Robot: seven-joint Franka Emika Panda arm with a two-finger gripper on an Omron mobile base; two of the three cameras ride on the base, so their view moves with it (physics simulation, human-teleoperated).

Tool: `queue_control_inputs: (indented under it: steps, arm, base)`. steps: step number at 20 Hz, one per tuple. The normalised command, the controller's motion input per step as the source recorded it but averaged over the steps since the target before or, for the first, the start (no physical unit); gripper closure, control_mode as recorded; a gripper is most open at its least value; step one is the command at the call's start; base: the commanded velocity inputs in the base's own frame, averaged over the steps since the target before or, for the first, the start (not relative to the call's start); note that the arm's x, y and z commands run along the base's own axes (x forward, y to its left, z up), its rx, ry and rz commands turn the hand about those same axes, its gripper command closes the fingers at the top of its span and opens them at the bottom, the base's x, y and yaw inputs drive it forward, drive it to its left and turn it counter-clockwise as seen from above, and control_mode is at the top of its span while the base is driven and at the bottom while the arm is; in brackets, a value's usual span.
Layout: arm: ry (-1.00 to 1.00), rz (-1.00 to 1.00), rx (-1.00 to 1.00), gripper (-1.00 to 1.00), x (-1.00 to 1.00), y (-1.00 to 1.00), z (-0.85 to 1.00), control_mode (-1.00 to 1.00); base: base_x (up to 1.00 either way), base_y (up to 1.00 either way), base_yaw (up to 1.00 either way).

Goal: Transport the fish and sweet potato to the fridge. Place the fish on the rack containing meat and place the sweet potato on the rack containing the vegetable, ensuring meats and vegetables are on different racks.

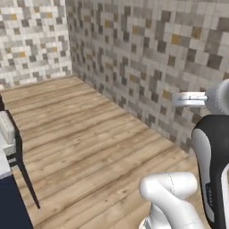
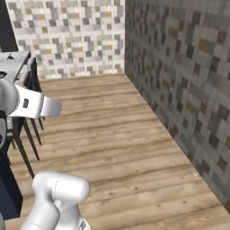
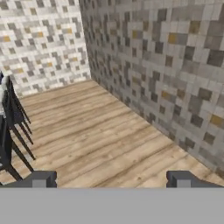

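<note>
Dark-legged stool (image 3: 11,131) at 9 o'clock in hand view. Wood floor (image 3: 96,131) centre. Mosaic tile wall (image 3: 175,74) at 2 o'clock. End effector (image 3: 111,179) at 6 o'clock, fingers wide apart, empty, likely because base is in transit. Fish, sweet potato, fridge out of frame.

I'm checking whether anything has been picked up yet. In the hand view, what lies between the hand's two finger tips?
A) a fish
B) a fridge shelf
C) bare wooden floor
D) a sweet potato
C: the hand is open, its finger tips standing wide apart, with just the wooden floor beyond.
</note>
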Motion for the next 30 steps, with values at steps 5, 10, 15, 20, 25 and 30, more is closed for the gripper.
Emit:
queue_control_inputs:
  steps: [5, 10, 15, 20, 25, 30]
  arm:
    - [0.0, 0.0, 0.0, -1.0, 0.0, 0.0, 0.0, 1.0]
    - [0.0, 0.0, 0.0, -1.0, 0.0, 0.0, 0.0, 1.0]
    - [0.0, 0.0, 0.0, -1.0, 0.0, 0.0, 0.0, 1.0]
    - [0.0, 0.0, 0.0, -1.0, 0.0, 0.0, 0.0, 1.0]
    - [0.0, 0.0, 0.0, -1.0, 0.0, 0.0, 0.0, 1.0]
    - [0.0, 0.0, 0.0, -1.0, 0.0, 0.0, 0.0, 1.0]
  base:
    - [1.0, -0.59, 0.32]
    - [1.0, -0.55, 0.36]
    - [1.0, -0.41, 0.35]
    - [1.0, -0.21, 0.3]
    - [1.0, -0.37, 0.32]
    - [1.0, -0.58, 0.46]
